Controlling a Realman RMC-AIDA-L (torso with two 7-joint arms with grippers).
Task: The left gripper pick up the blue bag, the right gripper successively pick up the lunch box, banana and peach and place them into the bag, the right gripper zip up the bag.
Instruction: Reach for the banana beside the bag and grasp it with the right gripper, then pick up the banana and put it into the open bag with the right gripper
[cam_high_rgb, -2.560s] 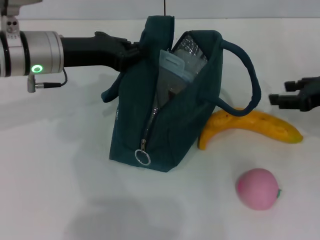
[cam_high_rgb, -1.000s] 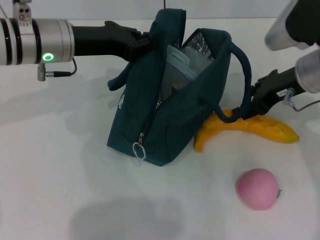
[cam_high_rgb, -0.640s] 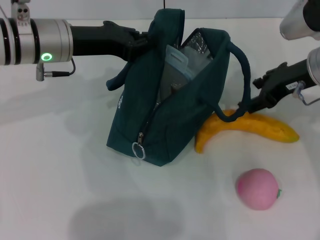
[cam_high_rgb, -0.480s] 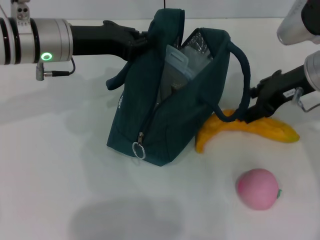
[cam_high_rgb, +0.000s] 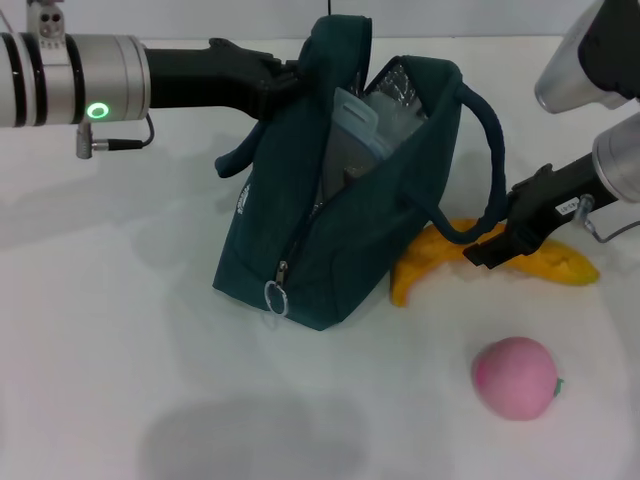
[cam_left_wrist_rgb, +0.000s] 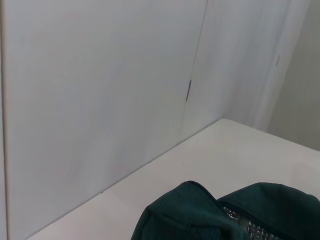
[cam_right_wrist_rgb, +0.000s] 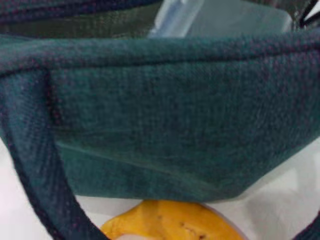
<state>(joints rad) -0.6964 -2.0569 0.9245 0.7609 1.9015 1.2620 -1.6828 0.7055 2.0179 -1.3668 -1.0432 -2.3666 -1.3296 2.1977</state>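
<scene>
Left end effector (cam_high_rgb: 285, 80) clenched on blue bag (cam_high_rgb: 340, 215) far handle. Right end effector (cam_high_rgb: 488, 250) on banana (cam_high_rgb: 545, 258) mid-body, right of bag; closure unclear. Banana firm, curved, smooth-skinned, likely bruisable; take mid-body.

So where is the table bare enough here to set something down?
Bare table lies left of the blue bag and in front of it, across to the peach. Crowded: right of the bag, where the right pincer sits at the banana.
</scene>
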